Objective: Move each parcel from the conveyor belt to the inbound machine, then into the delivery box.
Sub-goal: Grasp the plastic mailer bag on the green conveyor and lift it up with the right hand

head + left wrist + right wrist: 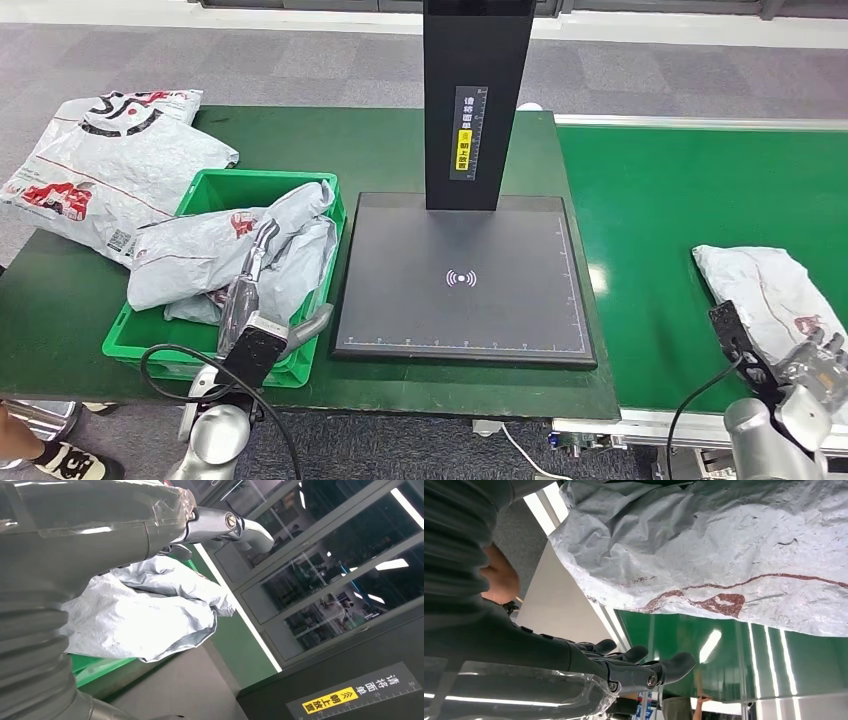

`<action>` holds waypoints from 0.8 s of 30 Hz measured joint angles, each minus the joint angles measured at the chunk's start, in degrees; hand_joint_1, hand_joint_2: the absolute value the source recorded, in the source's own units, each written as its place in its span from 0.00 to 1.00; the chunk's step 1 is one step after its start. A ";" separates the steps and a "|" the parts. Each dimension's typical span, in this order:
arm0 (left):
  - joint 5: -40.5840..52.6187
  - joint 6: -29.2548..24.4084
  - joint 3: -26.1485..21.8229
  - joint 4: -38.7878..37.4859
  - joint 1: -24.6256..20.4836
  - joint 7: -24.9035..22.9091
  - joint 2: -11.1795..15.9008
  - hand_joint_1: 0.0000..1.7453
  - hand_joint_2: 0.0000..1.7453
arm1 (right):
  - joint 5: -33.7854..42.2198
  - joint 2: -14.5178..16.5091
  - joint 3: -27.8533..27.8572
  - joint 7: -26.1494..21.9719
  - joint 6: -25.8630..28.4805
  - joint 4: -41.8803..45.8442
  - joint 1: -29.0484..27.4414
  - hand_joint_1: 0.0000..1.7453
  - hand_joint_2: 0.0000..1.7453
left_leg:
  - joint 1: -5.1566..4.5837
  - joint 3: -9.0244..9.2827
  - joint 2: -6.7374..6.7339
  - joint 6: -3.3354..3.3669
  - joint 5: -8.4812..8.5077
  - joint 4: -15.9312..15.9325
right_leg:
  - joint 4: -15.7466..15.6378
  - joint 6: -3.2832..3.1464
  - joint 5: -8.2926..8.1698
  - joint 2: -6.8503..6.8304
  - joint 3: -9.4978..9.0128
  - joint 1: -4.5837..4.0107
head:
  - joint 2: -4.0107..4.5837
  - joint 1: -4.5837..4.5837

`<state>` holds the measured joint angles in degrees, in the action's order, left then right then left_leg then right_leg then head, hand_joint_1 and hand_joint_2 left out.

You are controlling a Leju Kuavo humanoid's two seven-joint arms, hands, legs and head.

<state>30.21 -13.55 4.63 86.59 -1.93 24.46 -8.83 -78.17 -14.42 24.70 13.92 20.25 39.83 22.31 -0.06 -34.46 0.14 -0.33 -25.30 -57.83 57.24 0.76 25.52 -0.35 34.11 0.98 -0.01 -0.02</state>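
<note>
One parcel (770, 290) on belt (680, 220), two in box (215, 192) — left hand (262, 262) and right hand (815, 368) released.

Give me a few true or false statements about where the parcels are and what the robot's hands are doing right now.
1. The scanner plate of the inbound machine has a parcel on it. False: it is bare.
2. A grey parcel lies in the green box. True.
3. The right hand holds the parcel on the conveyor belt. False: its fingers are spread beside it, holding nothing.
4. More parcels lie on the table left of the green box. True.
5. The left hand is over the conveyor belt. False: it is over the green box.
</note>
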 joint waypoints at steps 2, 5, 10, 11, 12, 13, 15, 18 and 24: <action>0.08 -0.07 0.00 0.09 0.13 -0.04 0.00 0.00 1.00 | 0.01 0.21 0.01 0.08 0.08 -0.43 0.28 0.00 1.00 | 0.00 0.00 0.00 0.00 0.00 0.00 | 0.00 0.00 0.00 0.00 0.00 0.00 | 0.01 0.00; 0.18 -0.16 0.00 0.32 0.50 -0.05 0.00 0.00 1.00 | 0.04 0.48 0.04 0.47 0.14 -1.09 0.59 0.00 1.00 | 0.00 0.00 0.00 0.00 0.00 0.00 | 0.00 0.00 0.00 -0.01 0.00 0.00 | 0.01 0.00; 0.27 -0.23 0.00 0.85 0.98 -0.08 0.02 0.00 1.00 | 0.56 0.62 0.09 1.07 0.20 -2.13 0.70 0.00 1.00 | 0.00 -0.01 0.01 0.00 0.00 0.00 | 0.00 0.00 0.00 -0.01 0.00 0.00 | 0.00 0.00; 0.31 -0.26 0.00 0.95 1.03 -0.09 0.02 0.00 1.00 | 0.69 0.63 0.10 1.07 0.22 -2.35 0.70 0.00 1.00 | 0.00 -0.01 0.01 0.00 0.00 0.00 | 0.00 0.00 0.00 -0.01 0.00 0.00 | 0.01 0.00; 0.34 -0.29 0.00 1.04 1.08 -0.10 0.02 0.00 1.00 | 0.81 0.64 0.11 1.07 0.25 -2.58 0.70 0.00 1.00 | 0.00 -0.01 0.01 0.00 0.00 0.00 | 0.00 0.00 0.00 -0.01 0.00 0.00 | 0.01 0.00; 0.34 -0.33 0.00 1.16 1.14 -0.10 0.02 0.00 1.00 | 1.00 0.68 0.13 1.07 0.30 -2.82 0.70 0.00 1.00 | 0.00 -0.01 0.01 0.00 0.00 0.00 | 0.00 0.00 0.00 -0.01 0.00 0.00 | 0.01 0.00; 0.36 -0.51 0.00 1.42 1.30 -0.13 0.02 0.00 1.00 | 1.55 0.81 0.30 1.07 0.40 -3.31 0.69 0.00 1.00 | 0.00 -0.01 0.01 0.00 0.00 0.00 | 0.00 0.00 0.00 -0.01 0.00 0.00 | 0.00 0.00; 0.41 -0.79 0.00 1.78 1.57 -0.17 0.02 0.00 1.00 | 2.25 1.12 0.77 1.17 0.51 -3.97 0.62 0.00 1.00 | 0.00 0.00 0.01 0.00 0.00 0.00 | 0.00 0.00 0.00 -0.01 0.01 0.00 | 0.00 0.00; 0.50 -1.17 0.00 2.48 1.83 -0.43 0.02 0.00 1.00 | 3.86 1.74 1.93 1.73 0.56 -5.20 0.21 0.00 1.00 | 0.00 0.00 0.01 0.00 0.00 0.00 | 0.00 0.00 0.01 -0.01 0.01 0.00 | 0.01 0.00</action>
<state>30.70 -14.72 4.63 89.07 -0.10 24.04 -8.81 -74.31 -12.68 26.64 15.66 20.80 34.63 22.52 -0.06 -34.46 0.14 -0.33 -25.30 -57.83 57.23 0.76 25.52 -0.36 34.12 0.98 0.00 -0.02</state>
